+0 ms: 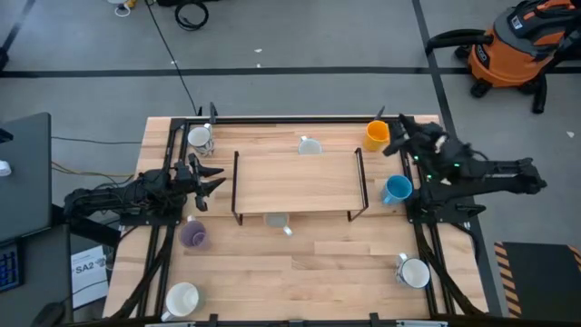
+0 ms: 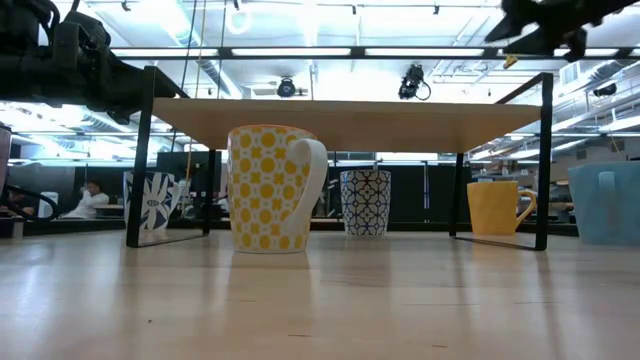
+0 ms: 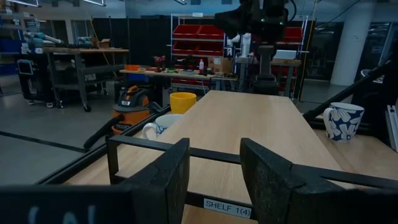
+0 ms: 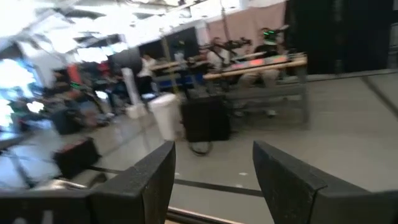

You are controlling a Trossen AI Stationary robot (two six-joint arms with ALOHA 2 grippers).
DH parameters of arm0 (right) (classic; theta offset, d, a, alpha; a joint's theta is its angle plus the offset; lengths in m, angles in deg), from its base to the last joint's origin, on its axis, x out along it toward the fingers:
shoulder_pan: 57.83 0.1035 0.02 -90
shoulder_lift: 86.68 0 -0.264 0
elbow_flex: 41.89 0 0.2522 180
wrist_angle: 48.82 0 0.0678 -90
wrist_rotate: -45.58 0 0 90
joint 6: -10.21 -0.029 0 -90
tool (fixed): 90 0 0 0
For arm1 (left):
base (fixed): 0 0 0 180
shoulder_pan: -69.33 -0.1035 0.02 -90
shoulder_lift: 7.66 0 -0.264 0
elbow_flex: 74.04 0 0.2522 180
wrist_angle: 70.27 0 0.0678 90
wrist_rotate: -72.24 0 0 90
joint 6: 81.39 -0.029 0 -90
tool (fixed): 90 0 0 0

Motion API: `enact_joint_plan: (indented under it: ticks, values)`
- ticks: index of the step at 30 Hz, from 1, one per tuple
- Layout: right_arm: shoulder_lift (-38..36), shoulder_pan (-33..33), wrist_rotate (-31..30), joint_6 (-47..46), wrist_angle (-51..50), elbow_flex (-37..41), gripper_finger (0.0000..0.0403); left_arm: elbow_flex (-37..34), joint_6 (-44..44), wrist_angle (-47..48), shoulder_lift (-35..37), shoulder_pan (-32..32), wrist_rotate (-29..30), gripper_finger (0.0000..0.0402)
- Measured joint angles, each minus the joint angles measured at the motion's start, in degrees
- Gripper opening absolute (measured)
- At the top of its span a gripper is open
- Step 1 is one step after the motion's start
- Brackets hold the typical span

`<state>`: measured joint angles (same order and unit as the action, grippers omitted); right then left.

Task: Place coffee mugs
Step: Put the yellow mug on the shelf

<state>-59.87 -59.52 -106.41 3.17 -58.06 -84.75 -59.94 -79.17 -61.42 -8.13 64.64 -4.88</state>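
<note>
Both pincers stood part open, empty: left gripper [image 1: 207,178] at the shelf [image 1: 300,182] end, right gripper [image 1: 399,136] just beside the orange-yellow mug [image 1: 377,135], upright.

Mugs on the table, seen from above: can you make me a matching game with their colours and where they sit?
Things:
1. orange mug
2. blue mug
3. purple mug
4. yellow-patterned mug

Places:
A. under the shelf's near edge
B. near the left arm, off the shelf's left end
C. far right corner of the table
D. just off the shelf's right end

Pairs: 1-C, 2-D, 3-B, 4-A
</note>
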Motion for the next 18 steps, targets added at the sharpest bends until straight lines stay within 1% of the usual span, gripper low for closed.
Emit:
enact_joint_plan:
  ticks: [2, 5, 13, 16, 18]
  values:
    - [2.13, -4.29, 2.75, -1.49, 0.0, 0.02, 0.022, 0.0, 0.02, 0.0, 0.0, 0.0, 0.0, 0.0149]
    - [4.63, -11.75, 9.02, -2.73, 0.0, 0.02, 0.022, 0.0, 0.01, 0.0, 0.0, 0.0, 0.01, 0.0149]
    - [11.08, -32.25, 31.46, -9.61, -0.26, 0.04, 0.022, 0.0, 0.01, 0.0, 0.0, 0.0, 0.01, 0.0149]
    - [13.68, -38.46, 39.29, -10.94, -0.33, 0.04, 0.022, 0.0, 0.0, 0.0, 0.0, 0.0, 0.02, 0.0149]
    - [15.34, -42.02, 43.5, -11.22, -0.92, -0.17, 0.022, 0.01, 0.0, 0.0, 0.0, 0.0, 0.02, 0.0149]
